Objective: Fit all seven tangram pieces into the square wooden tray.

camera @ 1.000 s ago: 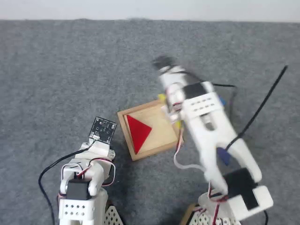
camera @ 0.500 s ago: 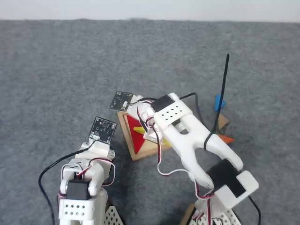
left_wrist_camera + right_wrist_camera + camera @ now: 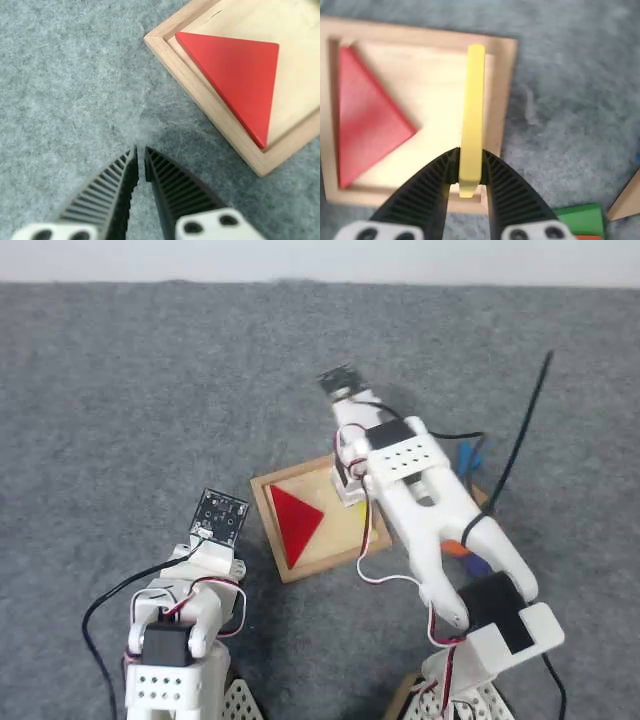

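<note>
right gripper [image 3: 470,161] has swung off the red triangle [image 3: 365,120] across the wooden tray [image 3: 507,80], clamping the yellow piece [image 3: 474,100] on edge, not yet seated.

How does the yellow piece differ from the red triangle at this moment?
The red triangle lies flat inside the wooden tray; the yellow piece stands on edge over it. No pincer holds the red triangle; the right pincer clamps the yellow piece. Both are flat tangram pieces.
</note>
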Robot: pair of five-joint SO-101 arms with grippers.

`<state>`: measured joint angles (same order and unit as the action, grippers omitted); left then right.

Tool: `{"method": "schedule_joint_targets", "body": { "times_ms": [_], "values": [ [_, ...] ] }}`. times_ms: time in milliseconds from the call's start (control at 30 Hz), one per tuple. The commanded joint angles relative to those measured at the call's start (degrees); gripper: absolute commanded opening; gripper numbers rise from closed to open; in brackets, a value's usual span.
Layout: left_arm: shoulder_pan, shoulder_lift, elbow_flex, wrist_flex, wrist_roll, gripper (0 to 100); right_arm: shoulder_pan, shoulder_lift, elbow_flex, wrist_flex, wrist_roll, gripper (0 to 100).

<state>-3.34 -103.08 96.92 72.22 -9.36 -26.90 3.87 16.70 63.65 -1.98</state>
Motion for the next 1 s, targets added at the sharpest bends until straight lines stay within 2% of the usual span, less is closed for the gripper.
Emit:
{"method": "schedule_joint_targets", "body": {
  "times_ms": [0, 167, 467, 567, 833, 900, 967],
  "values": [
    [-0.26, -0.97, -0.57, 0.18, -0.44, 2, 0.31, -0.31, -3.16, -2.77, -5.01, 0.7],
    [-0.26, -0.97, -0.57, 0.18, -0.44, 2, 0.22, -0.31, -3.08, -2.51, -8.18, 0.7],
    [-0.26, -0.97, -0.57, 0.18, -0.44, 2, 0.22, -0.57, -1.23, -2.95, -8.44, 0.7],
    [-0.26, -0.97, -0.57, 0.18, -0.44, 2, 0.04, -0.84, -1.23, -2.86, -10.55, 0.6],
    [-0.26, -0.97, -0.57, 0.18, -0.44, 2, -1.45, -1.01, 2.37, -5.76, -6.77, 0.6],
    [-0.26, -0.97, -0.57, 0.18, -0.44, 2, -1.45, -1.01, 2.81, -6.73, -8.70, 0.6],
    [-0.26, -0.97, -0.57, 0.18, -0.44, 2, -1.45, -0.92, 2.55, -7.34, -14.68, 0.9]
  ]
}}
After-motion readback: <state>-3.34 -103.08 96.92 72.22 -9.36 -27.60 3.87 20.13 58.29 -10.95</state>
